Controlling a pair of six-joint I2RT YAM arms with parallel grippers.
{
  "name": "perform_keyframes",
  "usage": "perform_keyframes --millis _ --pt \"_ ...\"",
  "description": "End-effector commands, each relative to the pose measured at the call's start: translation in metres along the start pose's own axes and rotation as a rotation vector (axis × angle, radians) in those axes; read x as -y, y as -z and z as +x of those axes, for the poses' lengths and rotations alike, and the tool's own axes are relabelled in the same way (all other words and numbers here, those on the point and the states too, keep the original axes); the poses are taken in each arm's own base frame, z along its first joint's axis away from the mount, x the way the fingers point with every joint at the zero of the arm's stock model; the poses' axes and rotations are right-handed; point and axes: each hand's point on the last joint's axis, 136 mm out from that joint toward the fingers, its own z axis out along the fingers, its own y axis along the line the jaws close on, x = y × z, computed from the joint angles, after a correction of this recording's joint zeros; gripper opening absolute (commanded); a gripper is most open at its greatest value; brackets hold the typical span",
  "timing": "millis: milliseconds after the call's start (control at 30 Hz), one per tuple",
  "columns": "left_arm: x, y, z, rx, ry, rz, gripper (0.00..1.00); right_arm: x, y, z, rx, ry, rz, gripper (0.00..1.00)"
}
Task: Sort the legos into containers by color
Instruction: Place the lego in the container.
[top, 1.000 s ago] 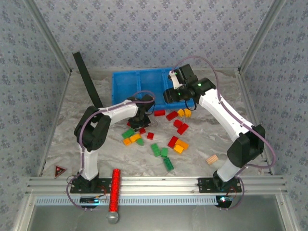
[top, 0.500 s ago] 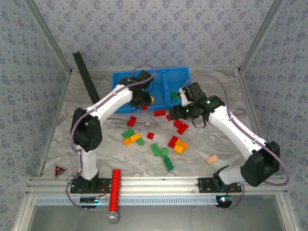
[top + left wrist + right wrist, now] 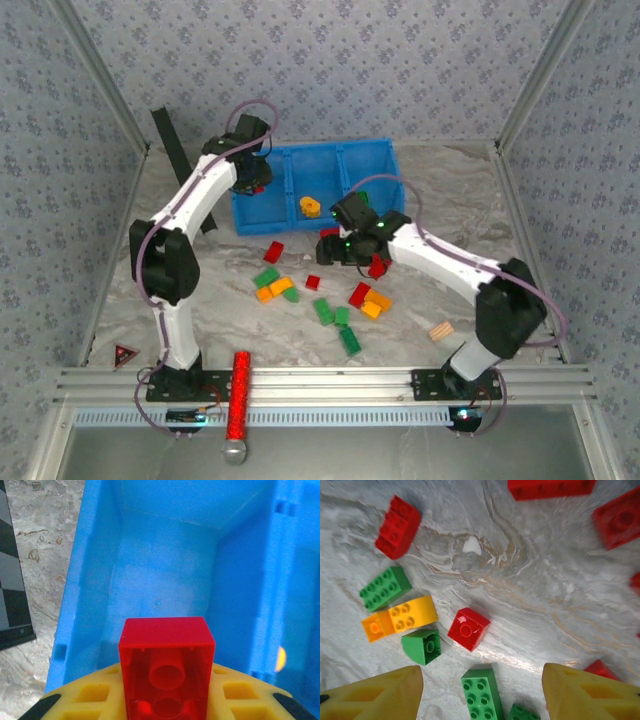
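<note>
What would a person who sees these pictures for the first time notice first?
Probably the bright blue bin at the far side of the table, where the left gripper holds a red brick over its left compartment. Next, the red, green and orange bricks scattered in front of the bin, with the right gripper open above them.

Marbled worktop [image 3: 455,190], kinda messy: bricks [image 3: 325,311] are scattered mid-worktop, a blue bin [image 3: 330,150] is set at the back, a tan block [image 3: 441,330] near right.
</note>
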Motion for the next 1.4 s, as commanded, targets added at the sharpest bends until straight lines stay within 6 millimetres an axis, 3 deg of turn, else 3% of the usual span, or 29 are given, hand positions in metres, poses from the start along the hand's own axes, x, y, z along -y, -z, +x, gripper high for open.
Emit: perform_keyframes --millis 0,333,833,1000,1100,1200,1367 --pt "0.002 -0.024 0.001 -0.022 -0.057 -0.013 0.13 -0.018 -0.011 -0.008 0.002 -0.014 0.001 0.66" --pt "-0.004 -0.084 0.040 -0.150 -0.055 -0.054 0.14 -0.021 -0.054 0.008 -0.131 -0.011 0.069 0.67" --pt "-0.011 -0.110 0.077 -0.233 -0.047 -0.053 0.20 -0.018 -0.087 0.040 -0.233 -0.085 0.112 0.69" --pt "-0.010 -0.112 0.085 -0.248 -0.051 -0.046 0.30 -0.014 -0.093 0.044 -0.237 -0.089 0.136 0.68" --pt "-0.009 -0.109 0.083 -0.242 -0.056 -0.042 0.42 -0.013 -0.096 0.044 -0.233 -0.084 0.143 0.64" --pt "-0.008 -0.101 0.078 -0.222 -0.059 -0.033 0.48 -0.014 -0.101 0.045 -0.241 -0.073 0.134 0.56" --pt "-0.002 -0.080 0.065 -0.181 -0.056 -0.003 0.53 -0.011 -0.106 0.041 -0.235 -0.071 0.146 0.54"
